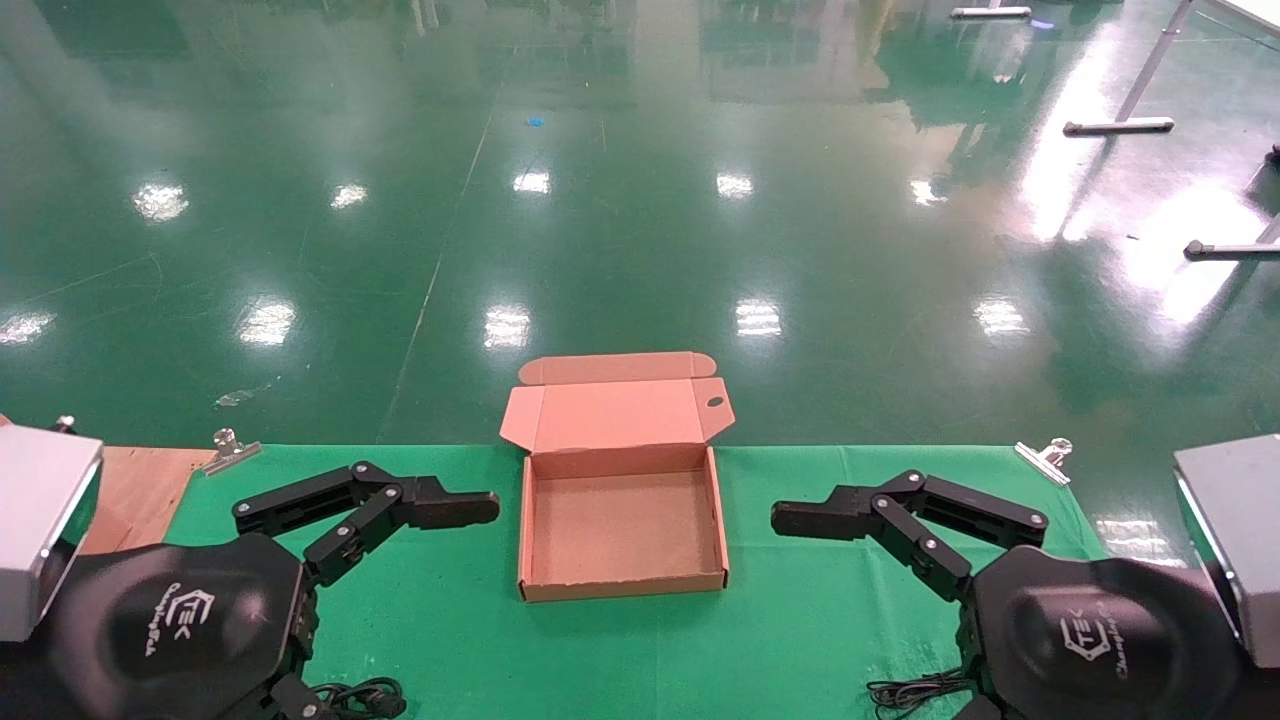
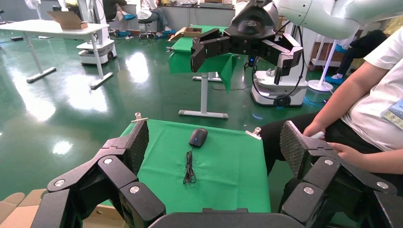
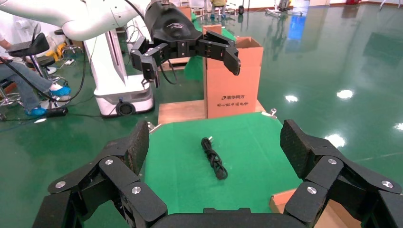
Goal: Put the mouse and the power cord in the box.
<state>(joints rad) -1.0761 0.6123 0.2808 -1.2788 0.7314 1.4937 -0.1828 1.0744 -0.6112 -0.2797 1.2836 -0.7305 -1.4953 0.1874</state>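
Observation:
The box point(image 1: 622, 590) lies open on the green cloth in the middle, lid folded back, nothing inside. My left gripper point(image 1: 470, 508) hovers left of it, open and empty. My right gripper point(image 1: 800, 520) hovers right of it, also open and empty. In the left wrist view the mouse point(image 2: 198, 137) rests on the cloth at the table's right end, beyond the left gripper point(image 2: 215, 142), its thin cable point(image 2: 189, 168) trailing toward the box. The right wrist view shows the power cord point(image 3: 214, 158) bundled on the cloth at the left end, beyond the right gripper point(image 3: 215, 140). In the head view the mouse is hidden.
Metal clips point(image 1: 228, 447) point(image 1: 1045, 458) pin the cloth's far corners. A wooden board point(image 1: 140, 490) and a tall carton point(image 3: 233, 80) lie past the left end. A seated person point(image 2: 361, 109) is close to the right end. Box corners show in both wrist views point(image 2: 19, 209) point(image 3: 285, 199).

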